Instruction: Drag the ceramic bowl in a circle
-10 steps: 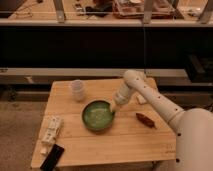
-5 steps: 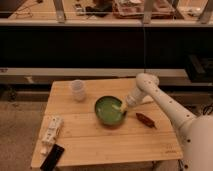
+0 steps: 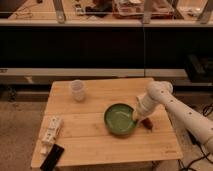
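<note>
So, left to right:

Black object: a flat dark rectangular thing (image 3: pixel 52 157) is laid at the front-left corner of the table, partly over the edge.

White block: a pale boxy item (image 3: pixel 51 131) is placed just behind the black one, tilted a bit.

Cup: a small translucent whitish cup (image 3: pixel 77 90) is stood upright toward the back-left, well apart from the bowl.

Table: everything is carried by a light wooden slatted table (image 3: pixel 100 145).

Bowl: the wide, shallow green glazed ceramic bowl (image 3: pixel 120 119) is found right of the table's centre, toward the front, upright.

Gripper: the gripper (image 3: pixel 136 116) is lowered at the bowl's right rim, touching or just inside it; whether the jaws are clenched or released can't be told.

Arm: a white jointed arm (image 3: pixel 172 106) is reached in from the right.

Brown thing: a small reddish-brown object (image 3: pixel 147 123) is seen just right of the bowl, partly hidden under the wrist.
</note>
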Tool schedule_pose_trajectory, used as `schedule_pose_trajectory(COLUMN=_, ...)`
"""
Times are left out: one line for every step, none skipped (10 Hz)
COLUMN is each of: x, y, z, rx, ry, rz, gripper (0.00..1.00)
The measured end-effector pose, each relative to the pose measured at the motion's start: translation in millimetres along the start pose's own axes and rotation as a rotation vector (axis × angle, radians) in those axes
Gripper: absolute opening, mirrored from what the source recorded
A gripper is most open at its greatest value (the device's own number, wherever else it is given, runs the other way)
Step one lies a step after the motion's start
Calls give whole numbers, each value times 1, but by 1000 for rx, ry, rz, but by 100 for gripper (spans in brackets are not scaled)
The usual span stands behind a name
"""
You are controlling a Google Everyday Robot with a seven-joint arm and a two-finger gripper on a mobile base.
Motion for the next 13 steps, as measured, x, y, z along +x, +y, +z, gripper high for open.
schedule_pose_trajectory(x=-19, y=-4, z=3, rx=-16, ry=-16, rz=-22, gripper=0)
schedule_pose_trajectory(x=-35, y=-9, z=7, rx=-25, ry=-32, rz=-39, gripper=0)
schedule_pose_trajectory(x=-49, y=-17, z=12, rx=-28, ry=-45, rz=-57, gripper=0)
schedule_pose_trajectory(x=-54, y=-28, z=14, rx=-23, ry=-49, rz=-74, gripper=0)
schedule_pose_trajectory(x=-56, y=-48, z=17, rx=-10, ry=-49, rz=-106, gripper=0)
schedule_pose_trajectory(x=-54, y=-64, z=17, rx=0, ry=-44, rz=-133, gripper=0)
schedule_pose_trajectory(x=-52, y=-77, z=17, rx=9, ry=-39, rz=-156, gripper=0)
schedule_pose_trajectory(x=-47, y=-96, z=16, rx=19, ry=-32, rz=-190, gripper=0)
schedule_pose_trajectory(x=-42, y=-119, z=16, rx=33, ry=-27, rz=-231, gripper=0)
schedule_pose_trajectory(x=-40, y=-132, z=17, rx=43, ry=-27, rz=-254, gripper=0)
schedule_pose_trajectory(x=-36, y=-150, z=18, rx=60, ry=-30, rz=-283, gripper=0)
schedule_pose_trajectory(x=-33, y=-163, z=19, rx=71, ry=-33, rz=-302, gripper=0)
schedule_pose_trajectory(x=-29, y=-176, z=21, rx=82, ry=-37, rz=-323, gripper=0)
